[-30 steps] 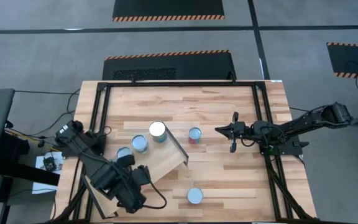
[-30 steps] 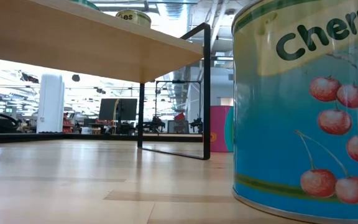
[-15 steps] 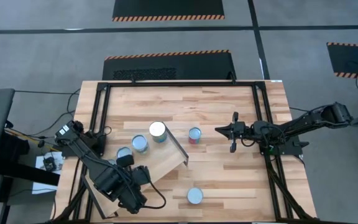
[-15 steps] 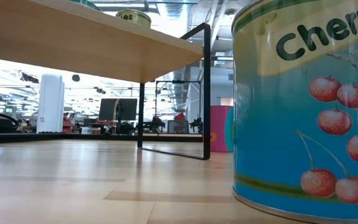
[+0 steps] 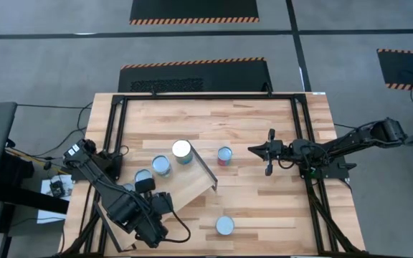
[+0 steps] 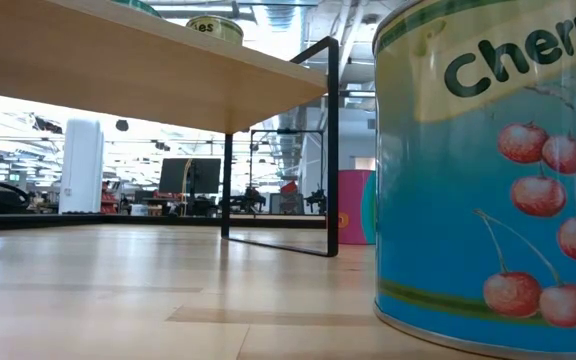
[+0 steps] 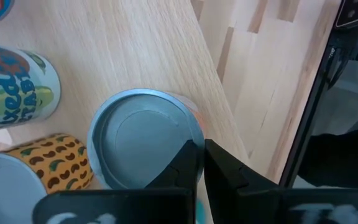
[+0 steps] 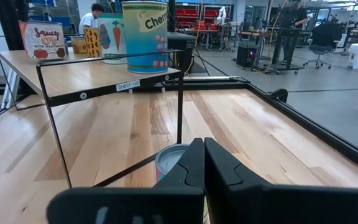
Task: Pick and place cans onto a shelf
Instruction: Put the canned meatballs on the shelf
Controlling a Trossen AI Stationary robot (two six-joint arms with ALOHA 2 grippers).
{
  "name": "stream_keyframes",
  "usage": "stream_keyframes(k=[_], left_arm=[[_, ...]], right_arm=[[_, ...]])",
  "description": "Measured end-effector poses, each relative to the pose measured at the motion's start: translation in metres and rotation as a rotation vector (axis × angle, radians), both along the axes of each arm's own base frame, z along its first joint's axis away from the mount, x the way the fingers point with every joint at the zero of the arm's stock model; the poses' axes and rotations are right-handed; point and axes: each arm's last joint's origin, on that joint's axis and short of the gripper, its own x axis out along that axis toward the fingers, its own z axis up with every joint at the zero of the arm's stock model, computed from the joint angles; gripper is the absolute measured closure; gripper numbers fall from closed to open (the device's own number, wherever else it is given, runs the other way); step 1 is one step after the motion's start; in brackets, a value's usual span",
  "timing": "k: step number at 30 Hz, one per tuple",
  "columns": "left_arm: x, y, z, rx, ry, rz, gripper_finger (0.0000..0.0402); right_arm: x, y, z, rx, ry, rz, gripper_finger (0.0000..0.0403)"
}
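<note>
- Nearest the table's front edge: lone can (image 5: 224,225), upright on the tabletop (image 5: 264,201), apart from everything else; looms large at the low view's right side as the cherry-labelled tin (image 6: 493,170).
- Front left: left gripper (image 5: 143,185) poised over the shelf's near end, fingers (image 7: 188,165) pressed together, holding nothing; directly beneath the tips in the wrist view, a blue-topped can (image 7: 143,138), not gripped.
- Shelf (image 5: 185,179): light-wood board on thin black legs, set at an angle on the table's left half, dark raised edge at the end nearer the centre.
- On the shelf: grey-topped can (image 5: 143,175) beside the left gripper, blue-topped can (image 5: 161,166) just beyond it, larger white-topped can (image 5: 182,150) farthest back.
- Just past the shelf's dark edge: red can (image 5: 224,155) upright on the tabletop, seen under the frame from the right wrist (image 8: 174,160).
- Right of that: right gripper (image 5: 252,150) low over the table, fingers (image 8: 197,163) closed and empty, pointed at the red can, a little short of it.
</note>
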Motion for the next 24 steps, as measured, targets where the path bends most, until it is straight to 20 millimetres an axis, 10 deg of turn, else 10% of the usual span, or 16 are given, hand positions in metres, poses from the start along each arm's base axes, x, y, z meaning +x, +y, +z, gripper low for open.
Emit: stream_keyframes(k=[24], left_arm=[[-0.033, 0.021, 0.0, 0.049, -0.049, -0.048, 0.0401]], right_arm=[[0.0, 0.001, 0.002, 0.003, -0.017, 0.024, 0.0391]])
